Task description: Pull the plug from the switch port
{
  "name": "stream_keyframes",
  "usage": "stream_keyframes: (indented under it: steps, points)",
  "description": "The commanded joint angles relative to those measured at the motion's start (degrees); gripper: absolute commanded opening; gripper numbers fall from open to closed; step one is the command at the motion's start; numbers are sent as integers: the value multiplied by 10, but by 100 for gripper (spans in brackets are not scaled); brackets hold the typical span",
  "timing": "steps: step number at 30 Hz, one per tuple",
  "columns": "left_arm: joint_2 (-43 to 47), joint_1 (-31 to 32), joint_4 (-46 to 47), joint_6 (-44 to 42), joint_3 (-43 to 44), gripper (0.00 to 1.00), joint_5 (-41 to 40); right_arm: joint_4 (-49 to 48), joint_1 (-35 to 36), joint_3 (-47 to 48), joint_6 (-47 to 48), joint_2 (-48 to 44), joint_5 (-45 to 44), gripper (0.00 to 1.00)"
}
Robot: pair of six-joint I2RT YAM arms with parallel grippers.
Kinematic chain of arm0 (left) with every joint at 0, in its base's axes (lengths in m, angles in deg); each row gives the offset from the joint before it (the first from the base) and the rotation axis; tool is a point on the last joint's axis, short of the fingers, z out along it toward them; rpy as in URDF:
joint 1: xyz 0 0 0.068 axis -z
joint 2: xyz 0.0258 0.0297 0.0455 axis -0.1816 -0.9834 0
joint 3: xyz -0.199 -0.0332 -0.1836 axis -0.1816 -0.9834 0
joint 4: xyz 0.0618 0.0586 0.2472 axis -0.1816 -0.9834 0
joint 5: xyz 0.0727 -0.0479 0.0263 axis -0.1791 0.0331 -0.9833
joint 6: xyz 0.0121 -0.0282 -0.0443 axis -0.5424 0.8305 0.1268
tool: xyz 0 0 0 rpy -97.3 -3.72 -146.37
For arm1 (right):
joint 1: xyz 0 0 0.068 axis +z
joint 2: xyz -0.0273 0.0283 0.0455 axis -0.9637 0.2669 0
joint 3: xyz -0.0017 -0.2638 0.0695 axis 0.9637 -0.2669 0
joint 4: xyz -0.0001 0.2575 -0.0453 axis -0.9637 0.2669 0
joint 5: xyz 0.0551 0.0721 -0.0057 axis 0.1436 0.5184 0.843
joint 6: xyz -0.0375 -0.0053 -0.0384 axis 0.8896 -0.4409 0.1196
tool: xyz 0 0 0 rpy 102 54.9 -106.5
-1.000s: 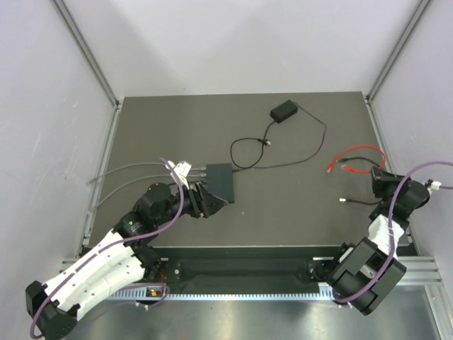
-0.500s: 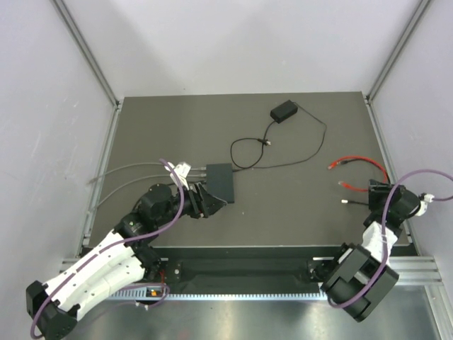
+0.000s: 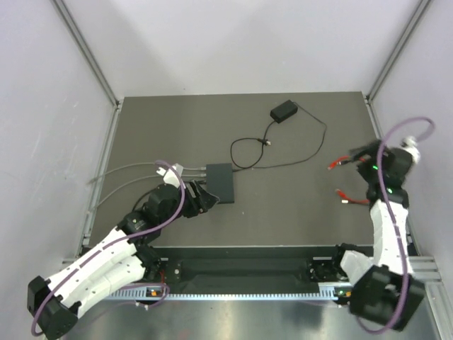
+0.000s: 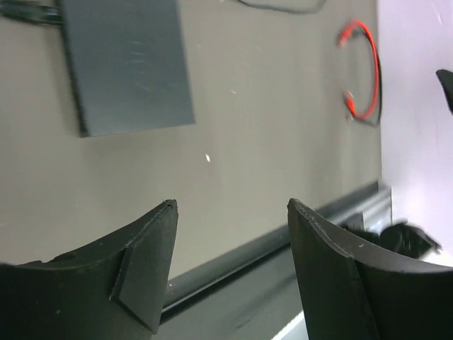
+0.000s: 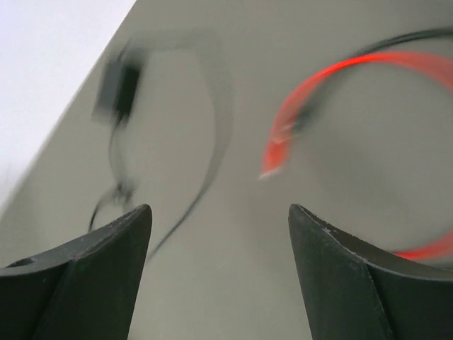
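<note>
The switch (image 3: 220,183) is a flat black box lying mid-table, also seen in the left wrist view (image 4: 127,64). Two grey cables (image 3: 134,170) run into its left edge with dark plugs (image 4: 28,11). My left gripper (image 3: 201,197) hovers open and empty just near and left of the switch (image 4: 230,207). A red cable (image 3: 352,199) lies loose on the mat at the right, apart from the switch. My right gripper (image 3: 359,157) is raised over that cable's far end, open and empty (image 5: 219,210); the red cable (image 5: 297,124) shows blurred beyond it.
A small black power brick (image 3: 284,110) with a thin black cord (image 3: 244,152) lies at the back. Grey walls and metal rails (image 3: 99,191) bound the mat. The table's front rail (image 4: 283,237) runs under my left gripper.
My right gripper has gone from shut to open and swung up and toward the far side; the red cable shifted and now lies free. My left arm drew back slightly to the left.
</note>
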State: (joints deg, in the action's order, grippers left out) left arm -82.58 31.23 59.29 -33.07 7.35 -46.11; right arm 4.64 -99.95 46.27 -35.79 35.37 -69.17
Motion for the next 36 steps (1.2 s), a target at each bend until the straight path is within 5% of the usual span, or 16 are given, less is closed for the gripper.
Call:
stream_keyframes:
  steps: [1,6,15,18,21,25,36]
  points:
    - [7,-5,-11,45,11,68,-72,25,168,78,67,66,-8,77]
    - [18,-7,21,90,-7,63,-110,-46,400,112,84,143,44,71]
    - [-26,-86,226,147,-107,63,-53,-146,604,195,66,371,135,59]
    - [-66,-184,300,155,-142,63,34,-148,637,236,64,432,139,55]
    - [-96,-213,332,147,-156,64,48,-157,652,270,58,476,149,50]
    - [-161,-223,405,151,-157,64,58,-173,659,309,45,526,165,48]
    - [-295,-224,505,206,-150,60,26,-148,666,387,49,600,150,25]
